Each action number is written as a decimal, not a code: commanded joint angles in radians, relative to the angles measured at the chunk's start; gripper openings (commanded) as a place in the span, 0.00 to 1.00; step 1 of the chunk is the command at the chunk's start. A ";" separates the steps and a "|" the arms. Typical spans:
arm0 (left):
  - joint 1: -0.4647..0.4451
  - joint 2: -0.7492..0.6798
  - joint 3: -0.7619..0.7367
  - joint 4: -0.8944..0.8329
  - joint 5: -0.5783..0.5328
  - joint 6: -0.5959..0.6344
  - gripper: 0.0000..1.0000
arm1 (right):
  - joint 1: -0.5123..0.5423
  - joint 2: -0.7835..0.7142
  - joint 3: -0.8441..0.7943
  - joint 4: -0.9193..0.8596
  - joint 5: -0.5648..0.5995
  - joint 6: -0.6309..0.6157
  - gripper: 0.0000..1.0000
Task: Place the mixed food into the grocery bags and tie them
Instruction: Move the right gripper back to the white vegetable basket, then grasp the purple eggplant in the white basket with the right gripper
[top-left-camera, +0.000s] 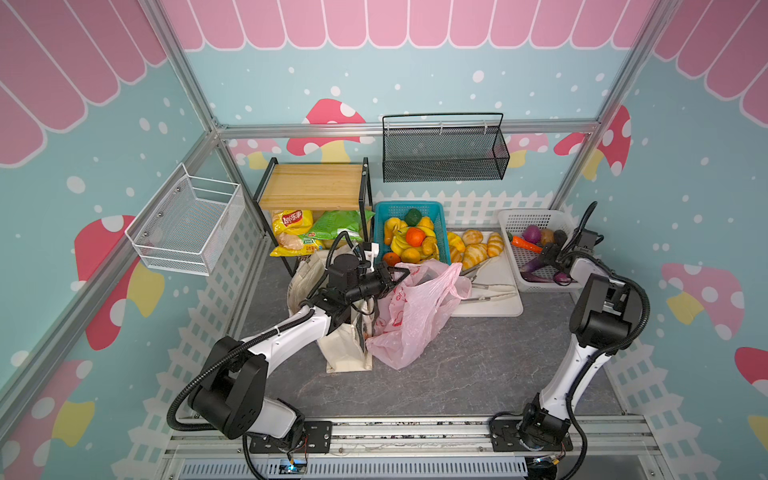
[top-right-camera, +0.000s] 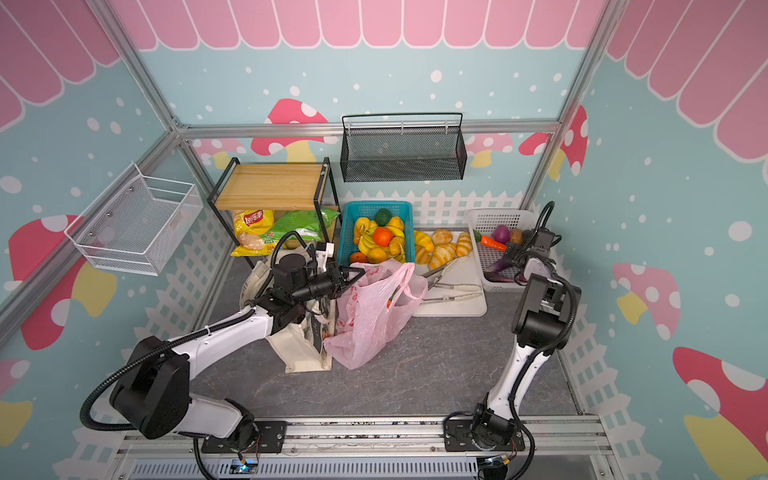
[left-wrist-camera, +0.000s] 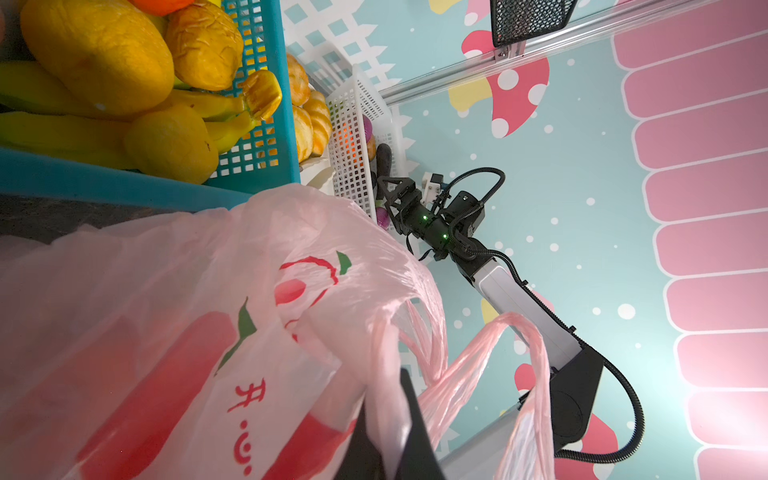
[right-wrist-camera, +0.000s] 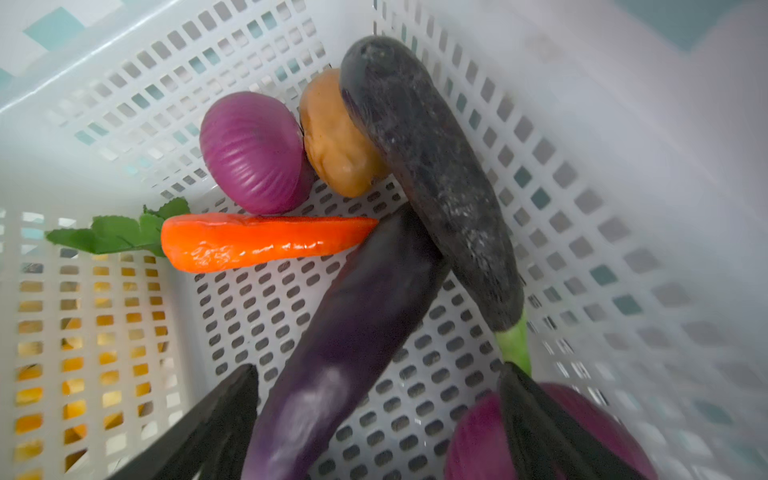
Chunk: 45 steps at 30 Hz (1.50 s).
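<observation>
Left of centre, my left pincer (top-left-camera: 399, 274) pinches the pink bag (top-left-camera: 415, 328); far right, my right pincer (right-wrist-camera: 378, 370) hangs spread astride a purple eggplant (right-wrist-camera: 353, 324) in the white basket (right-wrist-camera: 623, 199).

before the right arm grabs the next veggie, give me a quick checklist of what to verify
1. left end effector shut on the pink bag handle: ok
2. Bag mouth held up and open: not fully, it hangs folded
3. right end effector open over the white basket: ok
4. long eggplant lies between its jaws: ok
5. near red onion clear of the closing path: cannot tell
6. canvas tote standing beside the pink bag: ok, partly hidden by the left arm
</observation>
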 joint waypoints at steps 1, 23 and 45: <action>0.008 0.019 -0.011 0.030 0.012 -0.025 0.00 | 0.018 0.071 0.062 -0.092 0.024 -0.018 0.91; 0.002 0.028 -0.010 0.027 0.012 -0.022 0.00 | 0.076 0.216 0.223 -0.157 0.118 -0.037 0.65; 0.000 0.030 -0.008 0.028 0.014 -0.023 0.00 | 0.074 -0.225 -0.141 0.137 0.004 0.043 0.23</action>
